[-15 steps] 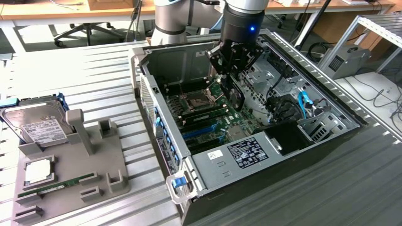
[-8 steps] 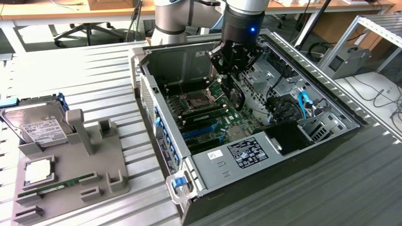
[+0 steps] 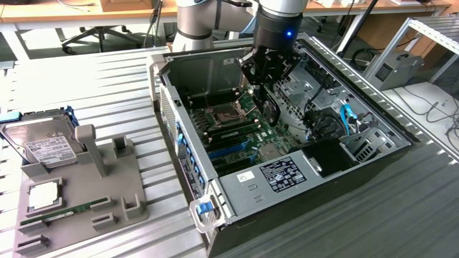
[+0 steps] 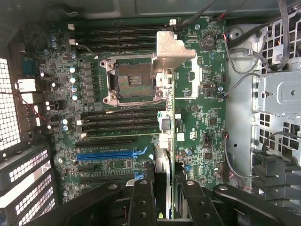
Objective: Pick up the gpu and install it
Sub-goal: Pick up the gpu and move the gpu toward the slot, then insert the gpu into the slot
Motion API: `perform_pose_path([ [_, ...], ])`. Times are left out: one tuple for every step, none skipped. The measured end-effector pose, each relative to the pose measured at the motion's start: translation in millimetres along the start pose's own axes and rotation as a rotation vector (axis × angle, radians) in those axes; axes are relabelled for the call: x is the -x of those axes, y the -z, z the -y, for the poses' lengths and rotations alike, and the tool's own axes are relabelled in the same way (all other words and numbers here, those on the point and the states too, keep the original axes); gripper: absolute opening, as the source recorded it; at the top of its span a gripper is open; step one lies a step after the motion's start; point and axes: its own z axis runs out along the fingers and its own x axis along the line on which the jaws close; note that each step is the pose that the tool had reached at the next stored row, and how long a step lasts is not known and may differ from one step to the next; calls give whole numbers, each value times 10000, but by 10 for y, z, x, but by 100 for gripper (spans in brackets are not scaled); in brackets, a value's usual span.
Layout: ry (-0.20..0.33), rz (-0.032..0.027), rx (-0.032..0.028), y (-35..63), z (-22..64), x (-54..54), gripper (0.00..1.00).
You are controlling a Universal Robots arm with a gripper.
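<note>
Gripper (image 4: pixel 164 207) sits inside the open case (image 3: pixel 215 215), jaws pinched on the gpu (image 4: pixel 164 160), which shows edge-on between the fingers (image 4: pixel 141 202) and runs straight away from them, with the silver bracket (image 4: pixel 170 49) at its far end. So the card is in the air over the board (image 4: pixel 202 117), not seated. The grip is on a thin edge, so any knock could twist the card in the pinch. Just beyond the fingers lie the blue slot (image 4: pixel 110 154) and the black slots beside it. If the card's edge arrives off that line, it rides on the slot wall or scrapes the small parts around it. Further out, the bracket hangs close over the bare socket (image 4: pixel 131 80), and a dip there could catch the frame or the contacts inside. Off to the side, loose cables (image 4: pixel 235 61) could snag a swing. Farthest from the tool, the parts tray (image 3: pixel 79 215) with the hard drive (image 3: pixel 47 145) is no risk.
</note>
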Motion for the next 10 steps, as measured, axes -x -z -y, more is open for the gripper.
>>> perform_pose_path([
  [0, 0, 0, 0, 0, 0, 27],
  [0, 0, 0, 0, 0, 0, 27],
  [0, 0, 0, 0, 0, 0, 27],
  [0, 0, 0, 0, 0, 0, 27],
  [0, 0, 0, 0, 0, 0, 27],
  [0, 0, 0, 0, 0, 0, 27],
  [0, 0, 0, 0, 0, 0, 27],
  [0, 0, 1, 0, 0, 0, 27],
  [1, 0, 0, 0, 0, 0, 27],
  [10, 1, 0, 0, 0, 0, 27],
])
